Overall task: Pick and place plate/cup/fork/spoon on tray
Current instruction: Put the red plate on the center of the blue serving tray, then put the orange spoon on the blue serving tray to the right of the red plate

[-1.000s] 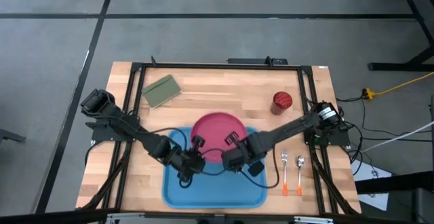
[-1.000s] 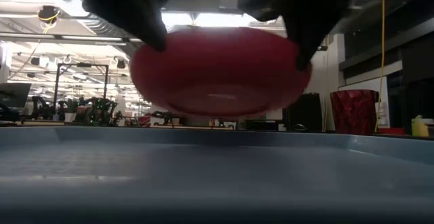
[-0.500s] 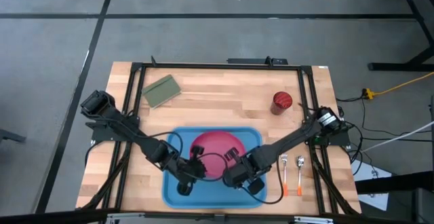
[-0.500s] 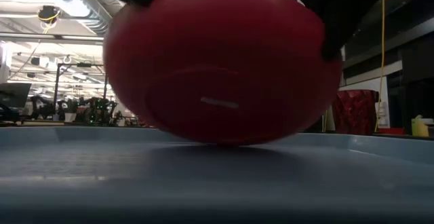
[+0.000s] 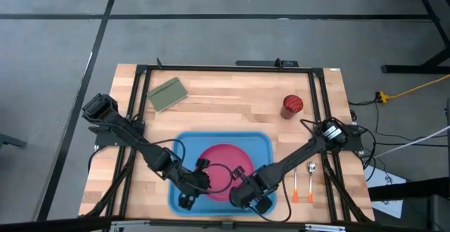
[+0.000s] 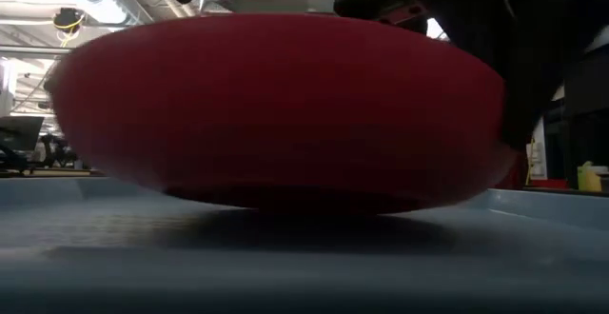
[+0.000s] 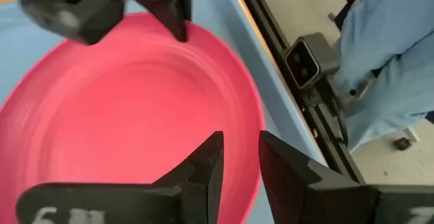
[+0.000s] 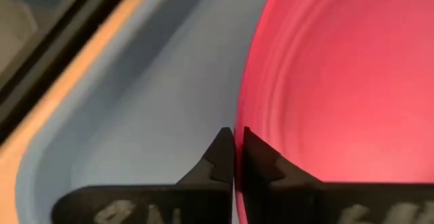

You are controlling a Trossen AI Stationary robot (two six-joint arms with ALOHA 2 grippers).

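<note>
The pink-red plate [image 5: 225,174] is over the middle of the light-blue tray [image 5: 261,144], held at its right rim only. My left gripper [image 5: 202,178] is part open at the plate's left rim. My right gripper [image 5: 240,181] is shut on its right rim. In the low view the plate's underside [image 6: 276,124] sits right at the tray floor [image 6: 304,266]; I cannot tell whether it touches. The dark red cup [image 5: 292,105] stands on the table at the far right. The fork [image 5: 295,184] and spoon [image 5: 310,184] lie on the table right of the tray. My left gripper has the plate's rim [image 7: 256,137] between its two parted fingers, one finger [image 7: 207,166] over the plate's inside and the other [image 7: 285,170] outside the rim. The plate sits level in the hold. My right gripper pinches the opposite rim [image 8: 239,119] between its two fingers [image 8: 220,155], which stand close together on the edge. It also shows on the plate's far rim in the left wrist view [image 7: 166,10].
An olive-green pad [image 5: 167,93] lies at the table's far left. The black frame rails [image 5: 140,105] run along the table's sides. A person in blue trousers is beyond the table's edge.
Both grippers have carried the plate toward the table's near edge, from over the tray's far rim to the tray's middle, and have lowered it close to the tray floor. The plate has stayed level and my right gripper has stayed shut on its rim, while my left gripper has opened partway.
</note>
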